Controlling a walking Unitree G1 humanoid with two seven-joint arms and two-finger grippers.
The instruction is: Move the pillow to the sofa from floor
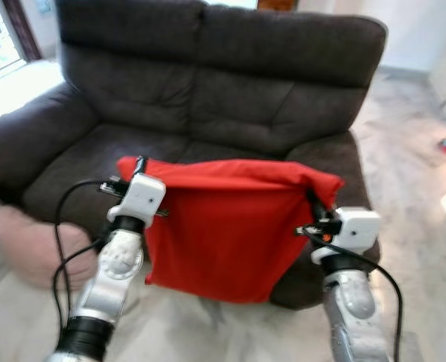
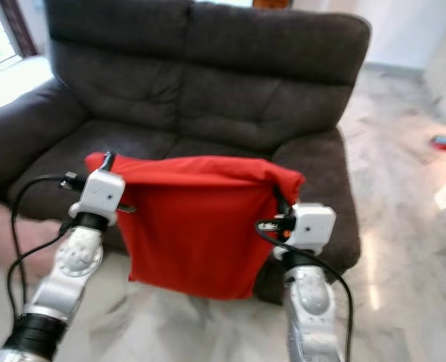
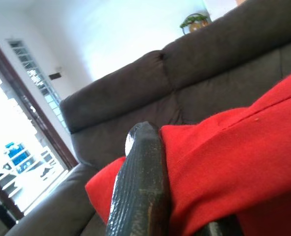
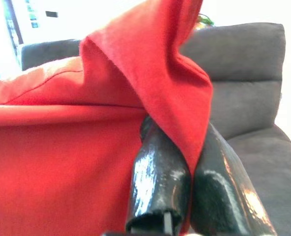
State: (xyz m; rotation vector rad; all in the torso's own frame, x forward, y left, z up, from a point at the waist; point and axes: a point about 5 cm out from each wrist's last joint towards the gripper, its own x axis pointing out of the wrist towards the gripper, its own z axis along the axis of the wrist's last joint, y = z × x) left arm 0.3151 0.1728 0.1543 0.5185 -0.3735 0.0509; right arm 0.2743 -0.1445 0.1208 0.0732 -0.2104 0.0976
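Left pincer [image 1: 138, 167] and right pincer [image 1: 311, 197] each pinch a top corner of the red pillow [image 1: 226, 226]. It hangs off the floor before the sofa [image 1: 230, 98]; setting it down on the seat remains.

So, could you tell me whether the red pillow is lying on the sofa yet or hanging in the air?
Hanging. The red pillow droops before the sofa seat edge, its top corners pinched by the left gripper and right gripper.

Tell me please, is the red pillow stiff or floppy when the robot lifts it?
Probably floppy: the pillow hangs flat like a sheet between the left gripper and right gripper. Its top edge folds over, so the cloth looks soft. It is likely light, since pinched corners alone carry it.
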